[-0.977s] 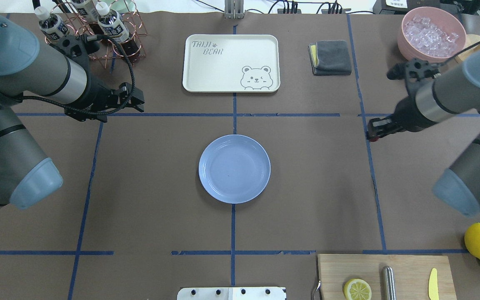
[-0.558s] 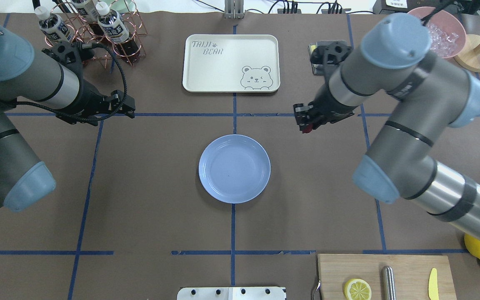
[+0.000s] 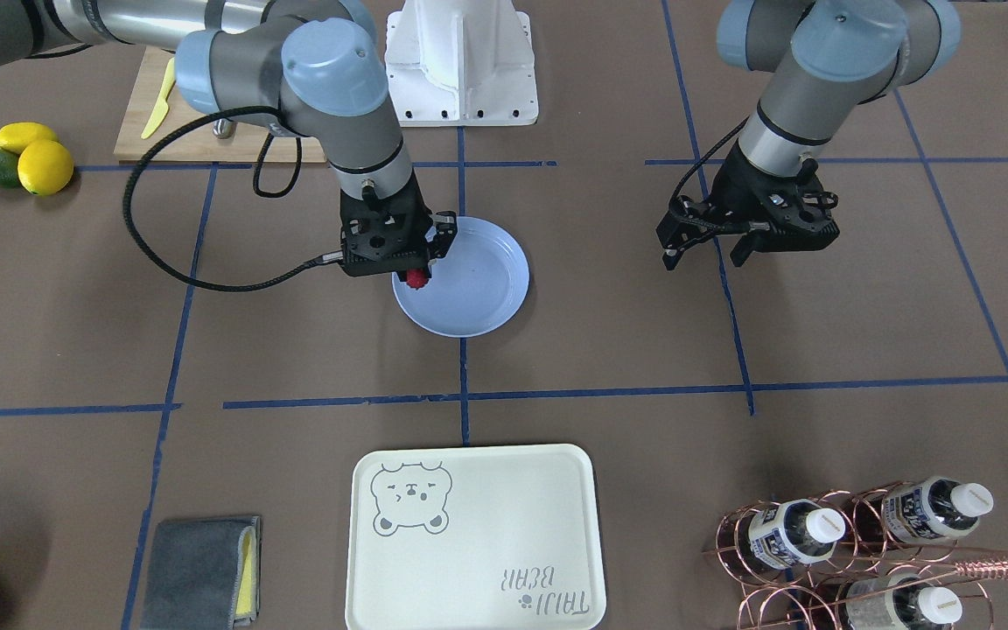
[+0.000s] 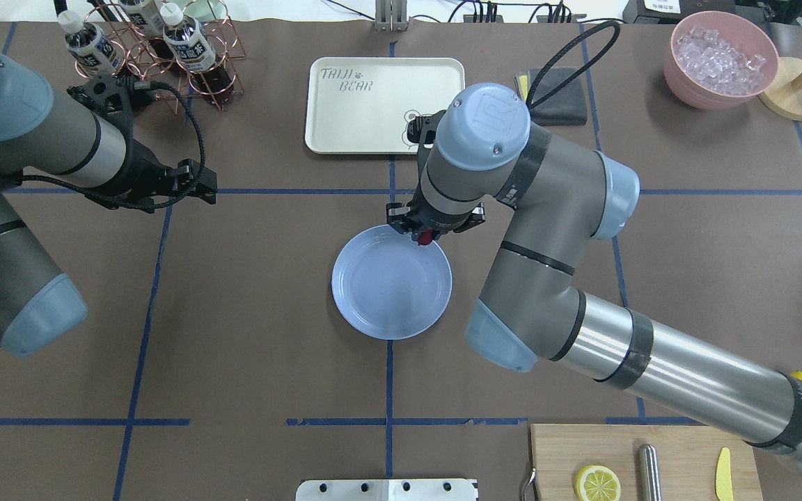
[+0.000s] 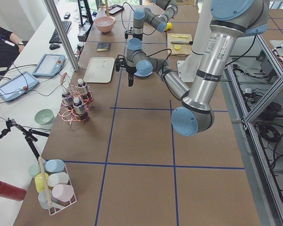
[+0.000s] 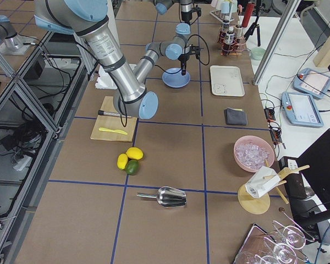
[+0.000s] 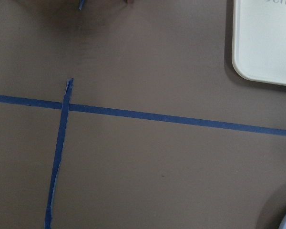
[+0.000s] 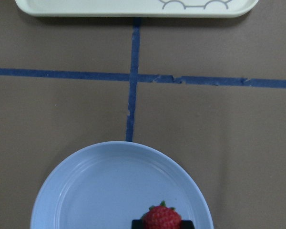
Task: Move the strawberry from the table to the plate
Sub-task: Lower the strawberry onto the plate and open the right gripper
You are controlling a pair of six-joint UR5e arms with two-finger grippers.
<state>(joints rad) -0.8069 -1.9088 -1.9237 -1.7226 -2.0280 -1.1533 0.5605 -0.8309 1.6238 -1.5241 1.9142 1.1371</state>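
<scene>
On the brown paper-covered worktop (image 4: 255,313) with its blue tape grid, the robot's right arm (image 4: 554,202) reaches across to the centre, above the light-blue plate (image 4: 387,299). The cream tray (image 4: 366,104) lies just beyond the plate.

The left claw (image 3: 705,254) hangs well off to its own side, fingers spread and holding nothing. The right claw (image 4: 425,233) is closed on the strawberry (image 8: 161,217), pinching it by its flanks with the green top showing. The wrist view places the berry over the plate's floor, inside the rim on the tray side. It hangs clear above the plate, not touching it.

The fruit is likely light, soft and easily bruised. A gentle hold across its widest part seems right, and a low, slow release should keep it from rolling.
</scene>
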